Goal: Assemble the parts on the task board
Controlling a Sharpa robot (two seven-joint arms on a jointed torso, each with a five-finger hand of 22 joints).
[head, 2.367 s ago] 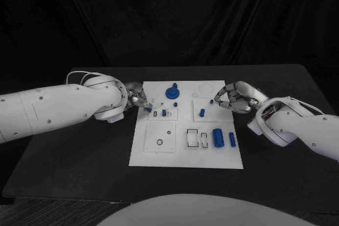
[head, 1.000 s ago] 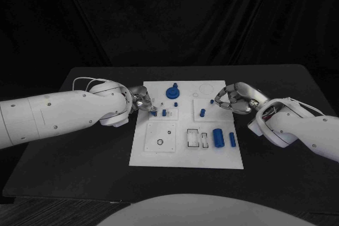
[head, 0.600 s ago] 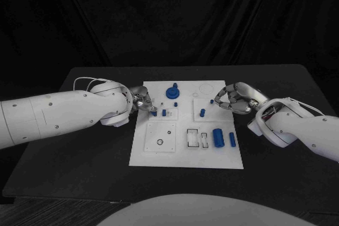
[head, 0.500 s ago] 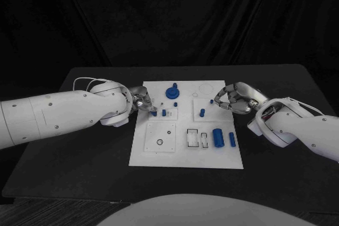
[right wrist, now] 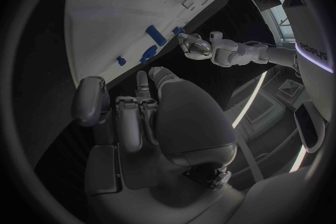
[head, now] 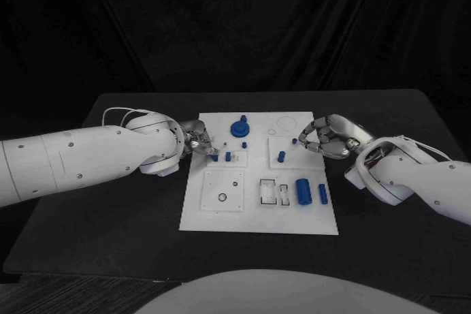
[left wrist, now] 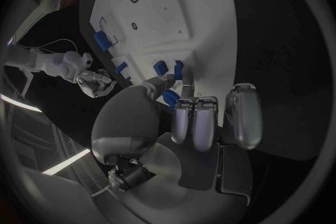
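Black and matte, the table (head: 108, 212) carries the white task board (head: 257, 222), a flat rectangular plate lying lengthwise away from the robot. Nearest on the board are a square raised panel (head: 224, 190) with small holes, rectangular slots (head: 273, 191), and two blue cylinders (head: 303, 191) lying flat near its right edge. Farther on, small blue pegs (head: 281, 157) stand in a square inset, and a round blue knobbed part (head: 239, 129) sits toward the far edge. The left hand (head: 197, 141), smooth silver metal, rests at the board's left edge, fingertips pinched on a small blue part (left wrist: 170, 97). The right hand (head: 329, 137) hovers just off the right edge, fingers curled inward around nothing.
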